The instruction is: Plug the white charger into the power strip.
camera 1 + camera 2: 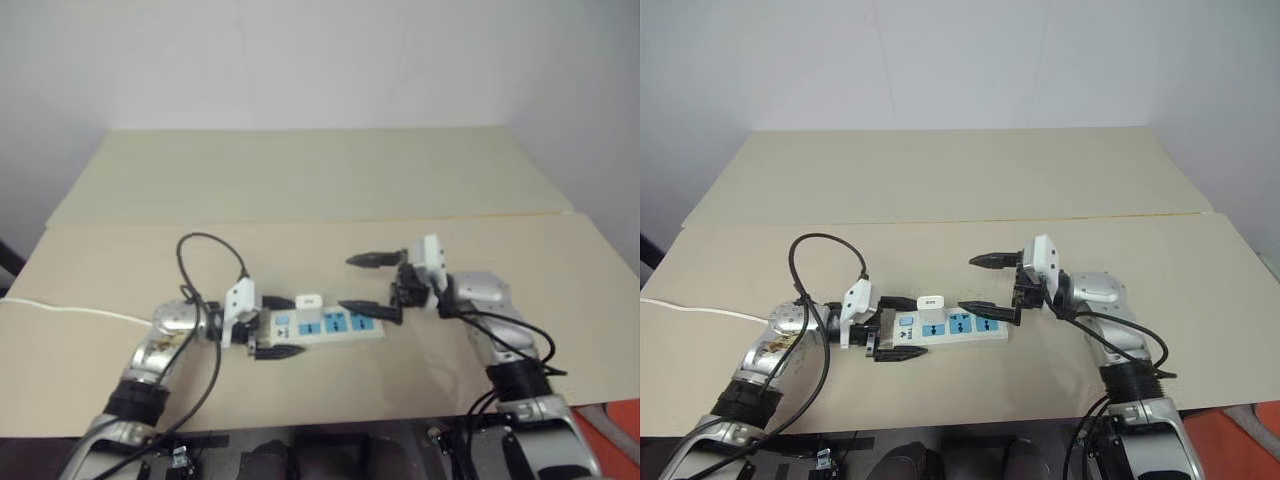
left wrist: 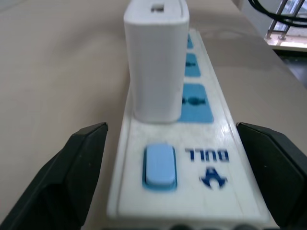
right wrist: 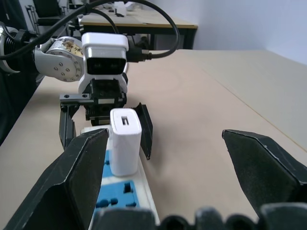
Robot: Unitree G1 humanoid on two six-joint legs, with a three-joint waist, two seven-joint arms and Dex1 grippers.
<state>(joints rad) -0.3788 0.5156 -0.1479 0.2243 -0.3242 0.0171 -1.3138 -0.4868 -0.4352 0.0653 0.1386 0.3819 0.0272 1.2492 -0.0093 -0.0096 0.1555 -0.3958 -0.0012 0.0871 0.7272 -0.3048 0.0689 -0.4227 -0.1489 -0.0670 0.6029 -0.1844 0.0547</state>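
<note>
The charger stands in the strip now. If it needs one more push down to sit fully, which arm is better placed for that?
Probably the right. The right gripper is open, above the power strip, free to reach the white charger. The left gripper is open astride the strip's switch end, better kept there to steady it.

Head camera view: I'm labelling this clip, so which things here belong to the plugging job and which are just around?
Part of the job:
- white charger, standing upright in the power strip
- power strip, lying on the table
- left gripper, open astride the strip's switch end
- right gripper, open, off the charger

Just around:
- table
- thin white cord at the table's left edge
</note>
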